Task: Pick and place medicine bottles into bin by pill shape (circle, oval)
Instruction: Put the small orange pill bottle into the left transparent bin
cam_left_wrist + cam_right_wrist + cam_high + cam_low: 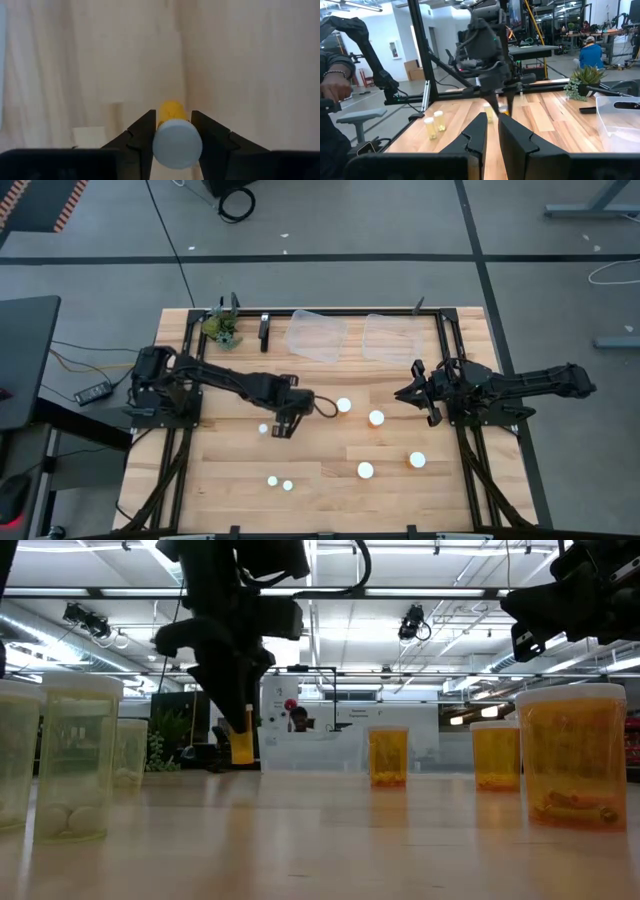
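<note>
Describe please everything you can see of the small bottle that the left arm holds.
The small bottle is amber-orange, looks like clear plastic, and has a round white cap. It stands upright between the jaws of the left gripper, which pinch it just below the cap. In the low view it hangs lifted above the wooden table, touching nothing else. Its contents cannot be made out.

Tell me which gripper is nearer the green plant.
Left. The left gripper, shut on a small bottle, is just inward of the plant; the right gripper hangs across the table.
</note>
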Tool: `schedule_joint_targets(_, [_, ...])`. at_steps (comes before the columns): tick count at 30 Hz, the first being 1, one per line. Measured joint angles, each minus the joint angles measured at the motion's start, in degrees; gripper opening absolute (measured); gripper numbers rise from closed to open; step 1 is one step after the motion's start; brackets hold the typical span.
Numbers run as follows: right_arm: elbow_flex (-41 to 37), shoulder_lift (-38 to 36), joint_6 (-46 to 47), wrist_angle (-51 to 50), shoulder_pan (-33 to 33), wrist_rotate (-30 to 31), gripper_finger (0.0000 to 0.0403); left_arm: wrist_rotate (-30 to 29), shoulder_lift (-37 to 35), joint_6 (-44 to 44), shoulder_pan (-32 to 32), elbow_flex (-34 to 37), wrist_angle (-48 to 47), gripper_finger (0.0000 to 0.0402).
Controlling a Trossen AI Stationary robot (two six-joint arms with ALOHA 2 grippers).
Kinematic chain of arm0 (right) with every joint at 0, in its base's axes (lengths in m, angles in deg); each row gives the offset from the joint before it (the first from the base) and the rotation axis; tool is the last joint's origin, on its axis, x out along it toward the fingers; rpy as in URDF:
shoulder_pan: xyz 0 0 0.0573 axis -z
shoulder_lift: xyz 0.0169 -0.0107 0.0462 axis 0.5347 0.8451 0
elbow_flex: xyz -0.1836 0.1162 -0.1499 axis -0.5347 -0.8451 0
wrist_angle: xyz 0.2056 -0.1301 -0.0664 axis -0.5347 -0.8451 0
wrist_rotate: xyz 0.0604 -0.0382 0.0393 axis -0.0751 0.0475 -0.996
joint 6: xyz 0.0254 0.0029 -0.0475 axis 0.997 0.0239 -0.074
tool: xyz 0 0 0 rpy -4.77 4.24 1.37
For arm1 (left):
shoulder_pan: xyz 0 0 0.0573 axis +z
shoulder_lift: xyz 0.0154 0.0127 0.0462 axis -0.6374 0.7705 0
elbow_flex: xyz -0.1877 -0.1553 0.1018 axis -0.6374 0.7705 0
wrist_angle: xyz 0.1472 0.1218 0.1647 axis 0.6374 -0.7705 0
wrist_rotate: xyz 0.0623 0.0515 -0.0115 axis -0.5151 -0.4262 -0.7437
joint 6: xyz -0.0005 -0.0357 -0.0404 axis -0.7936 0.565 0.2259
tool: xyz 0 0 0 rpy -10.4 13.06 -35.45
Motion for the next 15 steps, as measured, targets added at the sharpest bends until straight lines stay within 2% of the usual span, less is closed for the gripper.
schedule_joint_targets(15, [0.0, 0.0, 0.0, 0.0, 0.0, 0.0, 0.0054, 3.7, 0.0, -7.8, 13.1, -8.6, -0.5, 0.0124])
